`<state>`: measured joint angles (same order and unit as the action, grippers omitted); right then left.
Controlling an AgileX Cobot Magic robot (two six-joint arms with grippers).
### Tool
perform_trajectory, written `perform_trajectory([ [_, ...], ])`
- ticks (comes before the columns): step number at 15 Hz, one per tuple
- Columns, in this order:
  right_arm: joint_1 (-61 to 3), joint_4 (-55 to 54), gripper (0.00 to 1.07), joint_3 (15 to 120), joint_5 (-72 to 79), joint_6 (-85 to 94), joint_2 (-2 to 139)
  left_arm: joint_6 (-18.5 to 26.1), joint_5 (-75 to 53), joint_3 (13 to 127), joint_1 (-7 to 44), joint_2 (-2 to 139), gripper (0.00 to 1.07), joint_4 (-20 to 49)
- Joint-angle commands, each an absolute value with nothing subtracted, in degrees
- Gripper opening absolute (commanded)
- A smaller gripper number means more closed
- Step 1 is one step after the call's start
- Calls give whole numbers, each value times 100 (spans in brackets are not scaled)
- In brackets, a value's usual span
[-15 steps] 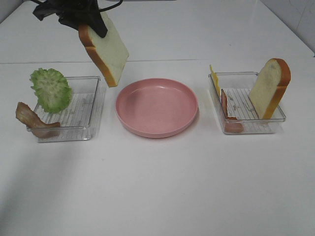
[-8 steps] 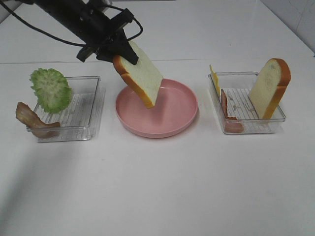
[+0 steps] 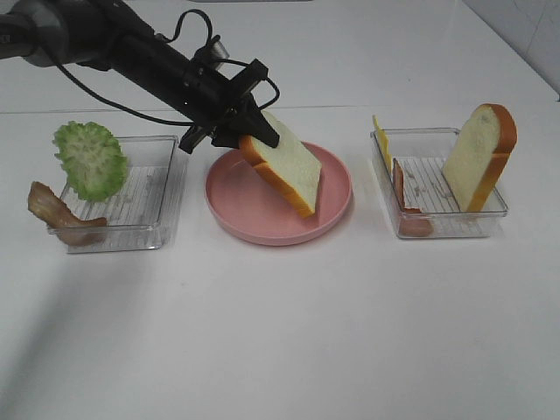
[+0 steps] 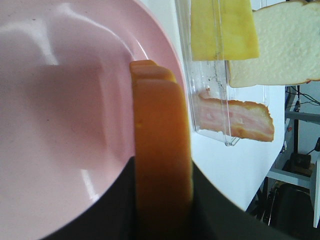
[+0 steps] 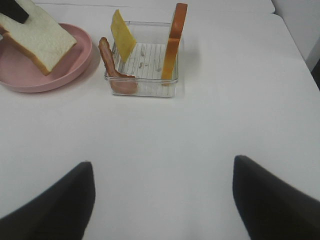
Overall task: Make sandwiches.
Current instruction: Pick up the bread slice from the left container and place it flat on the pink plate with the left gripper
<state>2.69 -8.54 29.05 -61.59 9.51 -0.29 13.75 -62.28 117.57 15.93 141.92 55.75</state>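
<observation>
My left gripper [image 3: 243, 131] is shut on a bread slice [image 3: 284, 168] and holds it tilted over the pink plate [image 3: 232, 210], its lower corner at the plate's right side. The left wrist view shows the slice's orange crust [image 4: 161, 150] between the dark jaws. The left tray [image 3: 140, 197] holds lettuce [image 3: 89, 159] and a bacon strip [image 3: 57, 214]. The right tray [image 3: 437, 210] holds a second bread slice [image 3: 479, 156], a yellow cheese slice [image 3: 381, 138] and bacon [image 3: 402, 197]. My right gripper [image 5: 162, 195] is open, high over bare table, well short of the right tray [image 5: 145, 75].
The white table has a seam line along the back [image 3: 394, 107]. A wall rises at the far right corner. The left arm and its cables [image 3: 105, 44] stretch from the back left over the left tray's far side.
My left gripper has carried the bread slice from above the left tray rightward and down over the pink plate. The slice has tilted flatter. The right side has not changed.
</observation>
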Motion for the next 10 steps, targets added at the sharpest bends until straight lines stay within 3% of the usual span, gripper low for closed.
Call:
perform_trajectory([
  [1,304,-842,72,2899,-6108,1014,-126,1404,-6056,11769,1696,14255,14,5712],
  [2,304,-842,72,2899,-6108,1014,-126,1432,-5924,11769,1753,14255,26,5707],
  [8,304,-842,72,2899,-6113,1014,-120,1576,-5741,11769,1982,14249,48,5563],
  [10,304,-842,72,2899,-6113,1014,-120,1576,-5741,11769,2028,14198,55,5157],
])
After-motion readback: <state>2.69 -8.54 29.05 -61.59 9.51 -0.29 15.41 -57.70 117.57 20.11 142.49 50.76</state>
